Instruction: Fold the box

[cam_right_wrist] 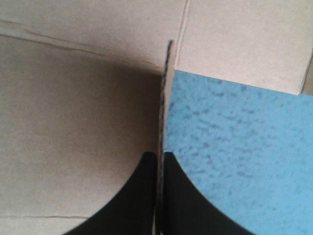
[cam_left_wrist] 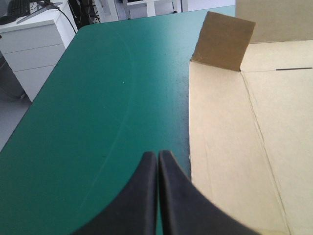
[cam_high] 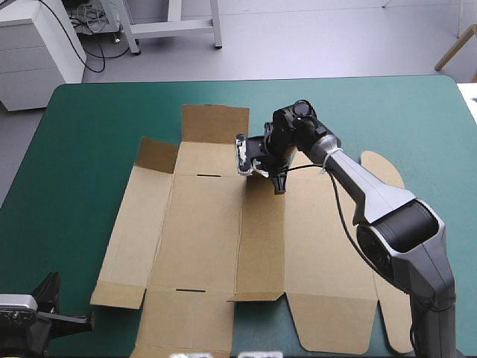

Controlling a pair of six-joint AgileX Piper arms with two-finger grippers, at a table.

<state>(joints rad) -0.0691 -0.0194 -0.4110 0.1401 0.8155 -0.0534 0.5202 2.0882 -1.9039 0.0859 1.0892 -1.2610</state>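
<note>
Pinching a far panel of the brown cardboard box (cam_high: 201, 224), the black-fingered right gripper (cam_high: 279, 182) seemed mid wall-raising, a firm crease due next.

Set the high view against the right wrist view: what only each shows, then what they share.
Only the high view: the whole box spread out on the teal-green cover, and the left gripper at the near left corner, off the board. Only the right wrist view: the thin edge of a raised panel running end-on between the fingers. Both: the right gripper shut on the box, with bare cover beside it.
</note>
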